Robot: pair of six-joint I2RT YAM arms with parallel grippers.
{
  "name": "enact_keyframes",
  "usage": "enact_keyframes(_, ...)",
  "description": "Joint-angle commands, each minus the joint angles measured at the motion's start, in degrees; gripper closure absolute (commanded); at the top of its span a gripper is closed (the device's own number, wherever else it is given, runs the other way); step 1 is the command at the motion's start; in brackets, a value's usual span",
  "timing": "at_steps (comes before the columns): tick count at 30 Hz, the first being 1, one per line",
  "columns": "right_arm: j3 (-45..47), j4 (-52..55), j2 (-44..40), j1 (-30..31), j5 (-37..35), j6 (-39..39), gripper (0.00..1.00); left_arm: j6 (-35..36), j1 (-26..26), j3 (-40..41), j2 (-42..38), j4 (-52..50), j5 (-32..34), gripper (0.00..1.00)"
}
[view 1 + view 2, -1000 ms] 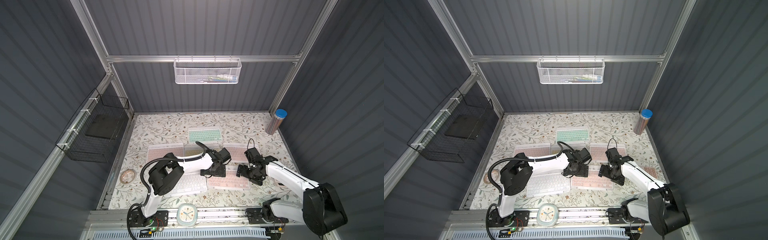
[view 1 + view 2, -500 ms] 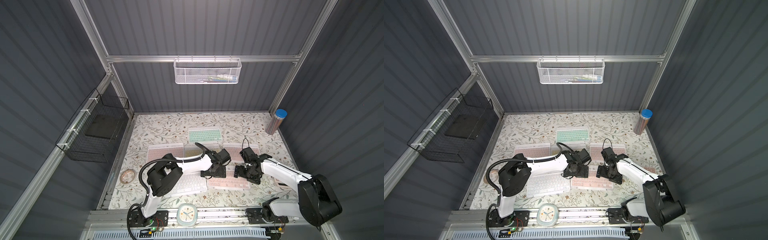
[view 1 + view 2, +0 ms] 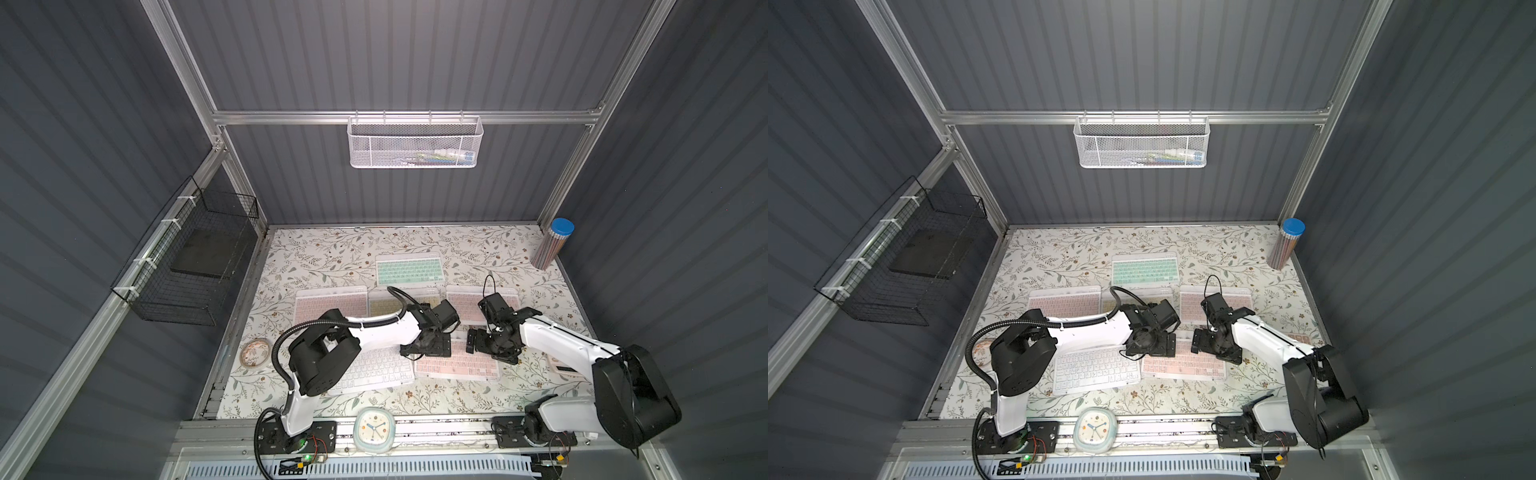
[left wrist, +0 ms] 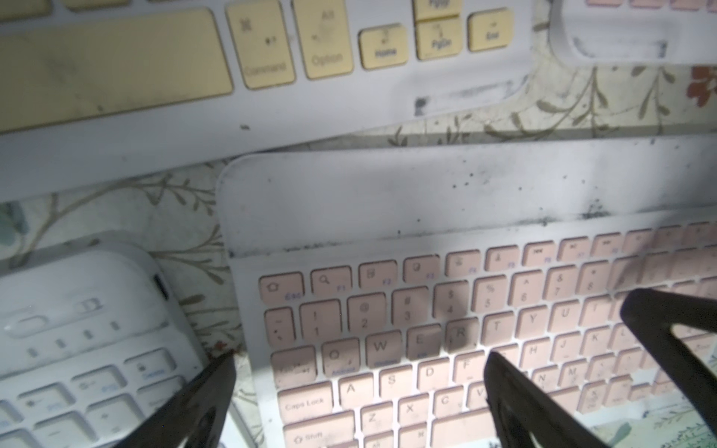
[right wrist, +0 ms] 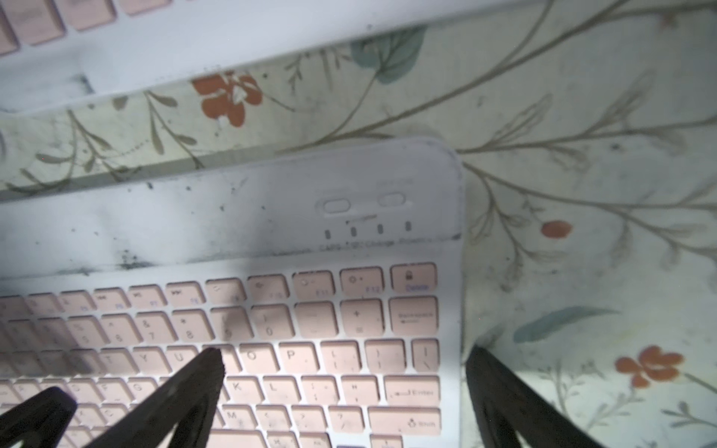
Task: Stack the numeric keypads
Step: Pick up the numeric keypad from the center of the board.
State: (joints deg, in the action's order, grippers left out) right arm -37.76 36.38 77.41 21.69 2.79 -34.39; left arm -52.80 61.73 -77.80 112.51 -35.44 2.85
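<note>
Currently the near pink keypad (image 3: 457,368), flat on the tabletop (image 3: 332,257), is being straddled endwise for pickup by the left hand (image 4: 361,360) and right hand (image 5: 343,355), both spread wide, empty; lowering and closing are being required.

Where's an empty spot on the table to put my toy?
Bare table runs along the back wall, beside the mint keypad on both sides. Another strip lies between the white keypad and the clock. The middle is crowded: keypads side by side, left gripper and right gripper low over them.
</note>
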Motion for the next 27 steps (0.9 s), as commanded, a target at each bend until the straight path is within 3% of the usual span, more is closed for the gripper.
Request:
enact_keyframes(1, 0.3, -0.3, -0.5, 0.2, 1.5, 1.1, 0.01, -0.9, 0.5, 1.9, 0.7, 0.8, -3.3, 0.00)
enact_keyframes(9, 1.8, -1.1, -2.1, 0.2, 6.1, 0.1, 0.01, 0.3, 0.5, 2.2, 0.2, 2.6, -4.2, 0.00)
enact_keyframes(22, 8.7, -13.7, -11.9, -2.5, 26.0, -4.2, 0.01, 1.0, -0.2, 5.7, -1.3, 9.1, -7.5, 0.00)
enact_keyframes(27, 9.2, -13.8, -16.5, -5.0, 29.4, -5.3, 0.01, 1.1, -0.2, 5.9, -1.3, 9.8, -7.9, 0.00)
